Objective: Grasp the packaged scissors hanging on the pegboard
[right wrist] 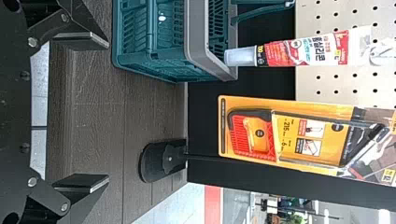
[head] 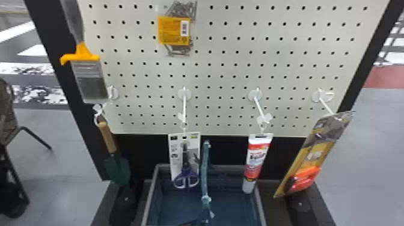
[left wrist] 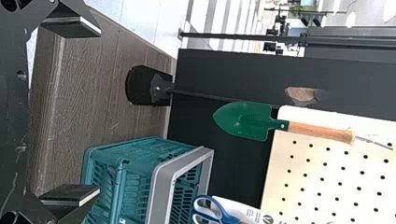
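Black two-fingered left gripper [left wrist: 99, 111], fingers spread, seems nearer: the blue-handled packaged scissors [head: 186, 169] hang forward and rightward of it, lower centre of the head view, long axis upright. Black right gripper [right wrist: 108, 111], also open, seems farther.

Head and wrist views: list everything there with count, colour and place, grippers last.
Pegboard: one, cream, centre.
Frame: one, black, beside and below pegboard.
Hooks: four, white, lower row.
Paintbrush: one, grey and yellow, upper left.
Fastener packet: one, yellow-labelled, upper middle.
Trowel: one, green, wooden-handled, leftmost hook.
Packaged scissors: one, blue-handled, second hook.
Tube: one, red and white, third hook.
Packaged saw: one, yellow and orange, rightmost hook.
Basket: one, teal, grey-rimmed, on base.
Base: one, dark brown, under basket.
Left gripper: one, black, open, left wrist view.
Right gripper: one, black, open, right wrist view.
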`<action>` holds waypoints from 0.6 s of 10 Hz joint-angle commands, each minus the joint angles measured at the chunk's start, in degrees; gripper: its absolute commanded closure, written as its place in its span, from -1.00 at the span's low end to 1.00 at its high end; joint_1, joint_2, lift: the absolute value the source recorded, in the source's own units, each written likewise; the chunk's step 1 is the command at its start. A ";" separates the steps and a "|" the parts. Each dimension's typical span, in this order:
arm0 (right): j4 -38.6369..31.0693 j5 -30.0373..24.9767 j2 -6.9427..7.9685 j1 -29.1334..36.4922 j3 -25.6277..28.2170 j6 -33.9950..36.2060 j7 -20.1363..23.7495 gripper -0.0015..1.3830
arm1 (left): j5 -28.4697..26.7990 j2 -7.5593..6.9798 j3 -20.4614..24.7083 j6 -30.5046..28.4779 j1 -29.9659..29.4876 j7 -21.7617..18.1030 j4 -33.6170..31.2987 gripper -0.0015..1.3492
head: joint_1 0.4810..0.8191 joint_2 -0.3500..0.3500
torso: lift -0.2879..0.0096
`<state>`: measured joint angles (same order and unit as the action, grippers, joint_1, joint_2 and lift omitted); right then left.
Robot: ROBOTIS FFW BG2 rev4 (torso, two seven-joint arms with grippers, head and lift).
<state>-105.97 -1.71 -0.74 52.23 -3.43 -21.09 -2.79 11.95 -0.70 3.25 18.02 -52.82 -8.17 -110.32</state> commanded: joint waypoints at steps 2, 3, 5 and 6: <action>-0.14 0.12 -0.14 -0.15 0.00 0.00 0.06 -0.60 | 0.00 -0.09 0.00 -0.35 -0.24 0.00 0.14 -0.81 | -0.60 0.00 | 0.26; -0.14 0.12 -0.14 -0.15 0.00 0.00 0.06 -0.60 | 0.00 -0.09 -0.09 -0.53 -0.24 0.00 0.14 -0.81 | -0.60 0.00 | 0.26; -0.70 0.56 -0.67 -0.03 0.00 -0.09 0.33 -0.60 | 0.00 -0.18 0.00 -0.62 -0.61 -0.09 0.28 -0.81 | -0.60 0.00 | 0.26; -0.84 1.09 -1.11 -0.03 0.00 -0.09 0.59 -0.60 | 0.09 -0.36 0.00 -0.88 -0.61 0.00 0.56 -0.81 | -0.60 0.00 | 0.26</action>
<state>-106.72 -0.90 -1.55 52.19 -3.43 -21.17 -2.17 11.96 -0.98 3.25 17.24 -53.39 -8.20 -109.90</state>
